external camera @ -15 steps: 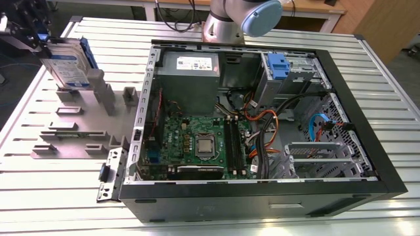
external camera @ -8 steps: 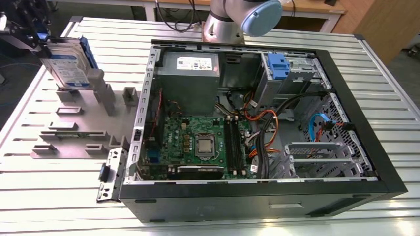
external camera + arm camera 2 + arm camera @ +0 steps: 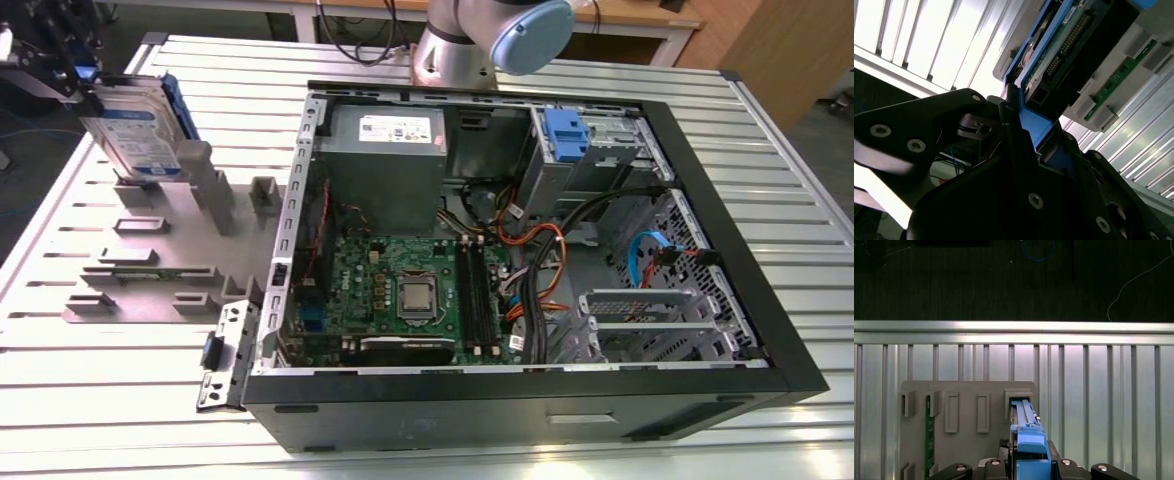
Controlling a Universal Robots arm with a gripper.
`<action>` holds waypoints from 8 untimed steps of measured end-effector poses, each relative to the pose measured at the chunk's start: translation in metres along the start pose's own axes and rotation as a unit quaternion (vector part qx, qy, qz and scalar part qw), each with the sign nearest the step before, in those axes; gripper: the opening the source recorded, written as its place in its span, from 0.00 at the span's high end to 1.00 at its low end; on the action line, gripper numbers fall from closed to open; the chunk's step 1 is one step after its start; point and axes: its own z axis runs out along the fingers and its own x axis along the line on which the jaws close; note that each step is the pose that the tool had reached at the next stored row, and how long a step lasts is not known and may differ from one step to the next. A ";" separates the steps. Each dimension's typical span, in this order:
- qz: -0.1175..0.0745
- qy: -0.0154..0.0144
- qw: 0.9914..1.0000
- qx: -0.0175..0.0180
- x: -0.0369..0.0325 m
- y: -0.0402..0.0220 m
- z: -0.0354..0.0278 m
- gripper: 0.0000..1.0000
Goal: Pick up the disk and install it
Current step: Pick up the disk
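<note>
Blue-framed disk (image 3: 131,135) upright, clamped in tool (image 3: 1035,136), over grey holder block (image 3: 160,272)

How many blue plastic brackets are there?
2. One frames the disk in the gripper, at the grey holder; one blue caddy sits in the computer case. Others may be hidden.

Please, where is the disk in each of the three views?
Exterior view: the disk stands on edge at the exterior view's far left, over the grey holder block.
Second wrist view: the disk, board side showing, beside the block.
First wrist view: the disk edge-on, at a block slot.
Shared landmark: the grey holder block.
</note>
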 end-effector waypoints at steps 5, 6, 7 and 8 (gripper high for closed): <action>0.000 0.000 1.000 0.000 -0.0001 0.0000 -0.0012 0.63; 0.000 0.000 1.000 0.000 -0.0001 0.0000 -0.0014 0.63; 0.000 0.000 1.000 0.000 -0.0001 0.0000 -0.0016 0.63; 0.000 0.000 1.000 0.000 -0.0001 0.0000 -0.0018 0.63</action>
